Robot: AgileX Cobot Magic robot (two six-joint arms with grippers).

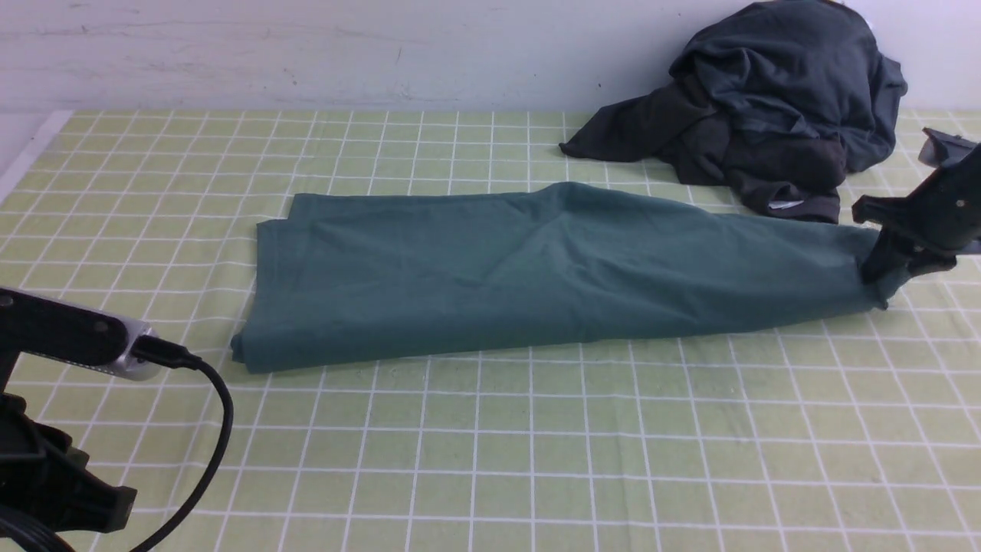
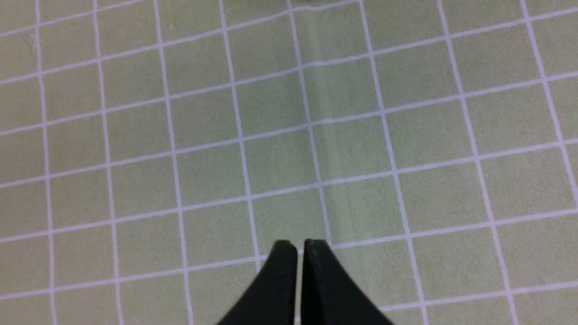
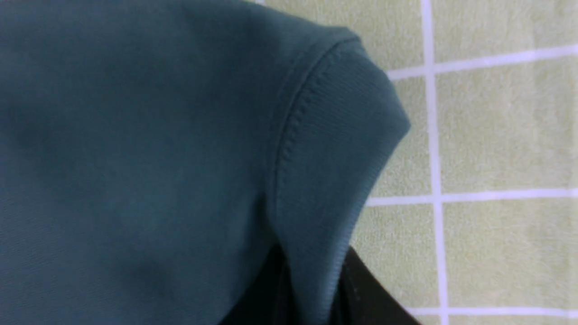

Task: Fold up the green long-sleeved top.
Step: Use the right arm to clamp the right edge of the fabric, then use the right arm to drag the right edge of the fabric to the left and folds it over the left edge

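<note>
The green long-sleeved top (image 1: 536, 268) lies on the checked cloth as a long folded band, from the left middle to the far right. My right gripper (image 1: 881, 277) is shut on its right end, low at the cloth. In the right wrist view the ribbed edge of the top (image 3: 334, 135) runs down between the black fingers (image 3: 361, 289). My left gripper (image 2: 300, 246) is shut and empty, hovering over bare checked cloth; in the front view it shows, at the near left, well short of the top's left end.
A heap of dark charcoal-grey garments (image 1: 766, 100) lies at the back right, close behind the top's right end. The green-and-white checked tablecloth (image 1: 536, 460) covers the table. A white wall (image 1: 306, 46) stands behind.
</note>
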